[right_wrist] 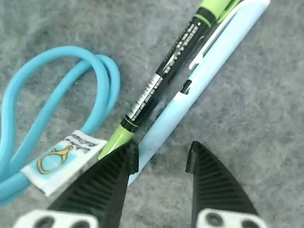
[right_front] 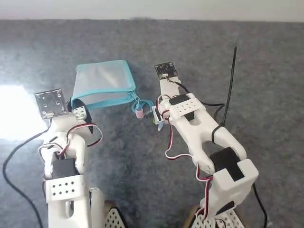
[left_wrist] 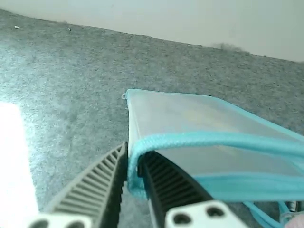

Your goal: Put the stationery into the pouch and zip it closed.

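Observation:
A teal mesh pouch (right_front: 102,81) lies on the grey surface, its mouth edge facing the arms. My left gripper (right_front: 77,112) is at the pouch's near left corner; in the left wrist view the gripper (left_wrist: 134,167) is shut on the teal zipper edge of the pouch (left_wrist: 199,118). My right gripper (right_front: 159,121) hangs just right of the pouch's teal cord (right_front: 145,102). In the right wrist view it (right_wrist: 161,159) stands open low over a light-blue pen (right_wrist: 204,76) and a green-and-black pen (right_wrist: 166,71) lying side by side. The light-blue pen's end sits between the fingers.
The teal cord loop (right_wrist: 57,95) with a white tag (right_wrist: 61,159) lies beside the pens. A small pink piece (right_front: 139,113) hangs at the cord's end. A thin black cable (right_front: 230,90) rises beside the right arm. A bright glare patch (right_front: 14,114) marks the table's left.

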You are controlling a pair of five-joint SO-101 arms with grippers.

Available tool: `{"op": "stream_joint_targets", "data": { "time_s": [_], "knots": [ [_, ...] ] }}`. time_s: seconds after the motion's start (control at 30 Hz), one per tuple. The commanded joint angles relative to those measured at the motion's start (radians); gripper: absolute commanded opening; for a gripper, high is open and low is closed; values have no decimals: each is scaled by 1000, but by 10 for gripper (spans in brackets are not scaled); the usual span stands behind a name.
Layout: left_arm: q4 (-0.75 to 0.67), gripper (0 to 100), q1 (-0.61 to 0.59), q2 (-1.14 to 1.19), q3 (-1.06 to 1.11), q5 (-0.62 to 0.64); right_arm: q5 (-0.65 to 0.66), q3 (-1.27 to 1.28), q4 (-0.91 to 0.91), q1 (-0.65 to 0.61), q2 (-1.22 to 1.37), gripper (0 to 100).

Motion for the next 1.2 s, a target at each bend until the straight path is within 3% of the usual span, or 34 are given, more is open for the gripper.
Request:
{"op": "stream_joint_targets", "data": {
  "time_s": [0.0, 0.27, 0.83, 0.9, 1.07, 1.17],
  "knots": [
    [-31, 12, -6, -2, -8, -6, -64, -95, 117, 41, -7, 214],
    [-29, 12, 31, -2, -7, -8, -203, -180, 133, -12, -4, 247],
    [-29, 12, 26, -2, -5, -8, -206, -181, 70, 42, 128, 244],
    [-29, 12, 25, -2, -5, -8, -206, -176, 71, 64, 128, 210],
    [-29, 12, 25, -2, 2, -8, -199, -178, 114, 99, 130, 9],
    [-29, 12, 25, -2, 2, -8, -198, -176, 142, 101, 125, 14]
  ]
}}
